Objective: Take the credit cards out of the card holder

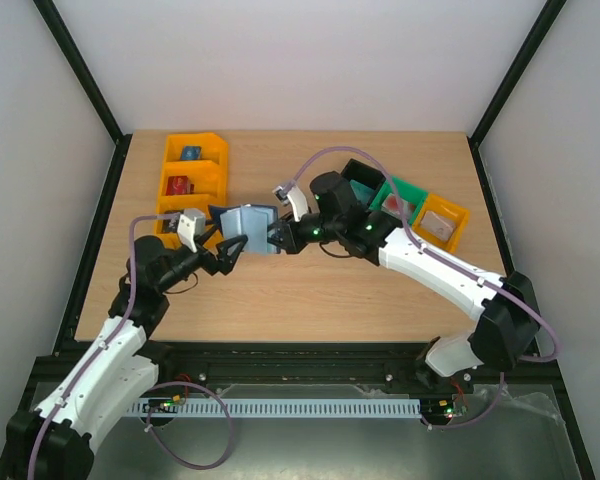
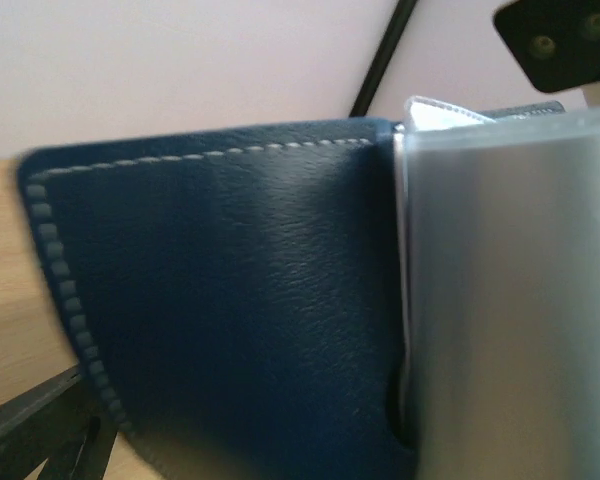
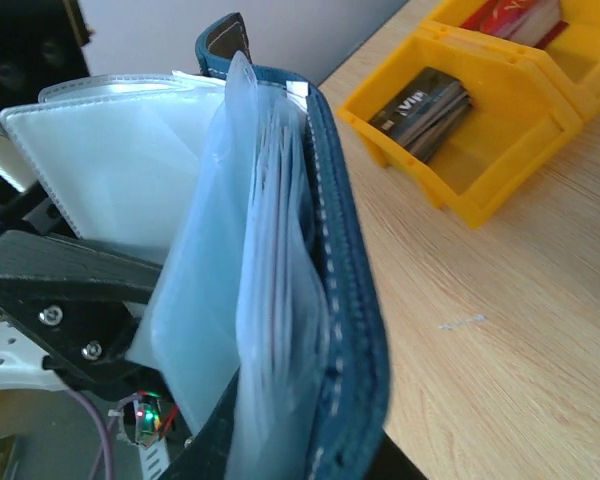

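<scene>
The card holder [image 1: 248,222] is dark navy, folded open and held upright above the table's middle. My right gripper [image 1: 277,238] is shut on its right half. In the right wrist view the card holder [image 3: 345,260] stands edge-on, gripped at the bottom by the right gripper [image 3: 300,455]. Clear sleeves fan out to its left. My left gripper [image 1: 230,250] is open at the holder's lower left corner. The left wrist view is filled by the holder's navy cover [image 2: 230,300] and a grey card panel [image 2: 510,300]; its own fingertips are hidden.
Orange bins [image 1: 193,170] with small coloured items stand at the back left, just behind the holder. A black bin [image 1: 363,180], a green bin [image 1: 405,195] and an orange-yellow bin [image 1: 440,222] line the right side. A yellow bin [image 3: 500,150] lies close in the right wrist view.
</scene>
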### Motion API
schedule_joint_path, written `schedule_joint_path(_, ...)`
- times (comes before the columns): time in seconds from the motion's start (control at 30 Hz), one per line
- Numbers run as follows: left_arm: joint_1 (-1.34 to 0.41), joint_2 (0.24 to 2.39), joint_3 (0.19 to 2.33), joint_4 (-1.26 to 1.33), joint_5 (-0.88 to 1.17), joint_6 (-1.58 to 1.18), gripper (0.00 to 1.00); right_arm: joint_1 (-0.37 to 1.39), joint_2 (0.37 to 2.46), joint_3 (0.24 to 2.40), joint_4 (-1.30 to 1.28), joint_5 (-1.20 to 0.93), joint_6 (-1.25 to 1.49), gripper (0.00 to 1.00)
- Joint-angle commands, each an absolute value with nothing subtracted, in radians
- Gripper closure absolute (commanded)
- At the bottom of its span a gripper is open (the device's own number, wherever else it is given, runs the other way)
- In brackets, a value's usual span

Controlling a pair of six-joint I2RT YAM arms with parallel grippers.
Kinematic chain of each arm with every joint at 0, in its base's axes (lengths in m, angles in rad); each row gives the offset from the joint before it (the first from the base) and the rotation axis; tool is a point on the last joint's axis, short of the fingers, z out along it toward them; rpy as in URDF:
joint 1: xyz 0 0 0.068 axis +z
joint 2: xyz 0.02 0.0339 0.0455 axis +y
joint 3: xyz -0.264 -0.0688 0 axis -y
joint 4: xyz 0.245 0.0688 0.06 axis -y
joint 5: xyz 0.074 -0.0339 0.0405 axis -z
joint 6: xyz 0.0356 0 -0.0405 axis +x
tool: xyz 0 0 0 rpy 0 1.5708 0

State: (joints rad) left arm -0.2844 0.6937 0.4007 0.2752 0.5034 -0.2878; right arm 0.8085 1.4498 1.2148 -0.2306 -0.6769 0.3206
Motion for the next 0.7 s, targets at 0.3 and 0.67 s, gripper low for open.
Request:
schedule_joint_path(0.3,-0.341,0.695,0.438,0.3,0.555,-0.241,0.01,0.877,1.492,1.28,-0.192,-0.635,0.289,0.98)
schedule_joint_path(0.67,-0.326,0.681,0.416,0.329,0.597,-0.262,0.65,0.895,1.41,1.207,-0.093,-0.762,0.229,0.98)
